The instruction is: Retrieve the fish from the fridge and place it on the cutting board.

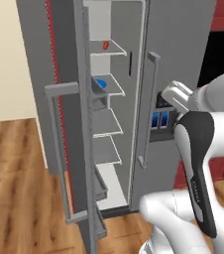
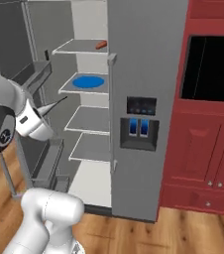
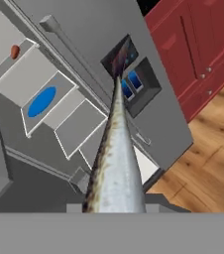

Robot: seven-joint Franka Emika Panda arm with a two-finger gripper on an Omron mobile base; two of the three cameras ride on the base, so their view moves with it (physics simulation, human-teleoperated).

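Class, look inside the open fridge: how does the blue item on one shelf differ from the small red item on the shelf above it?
The blue item is a wide, flat disc that covers much of its shelf; the red item is a small lump taking up little room. The blue item sits one shelf lower than the red item. Both rest on pale shelves inside the fridge, apart from the fish in the gripper.

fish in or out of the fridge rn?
Out. The fish juts from the hand, held outside the fridge, whose left door is open; the shelves carry a blue plate and a small red item.
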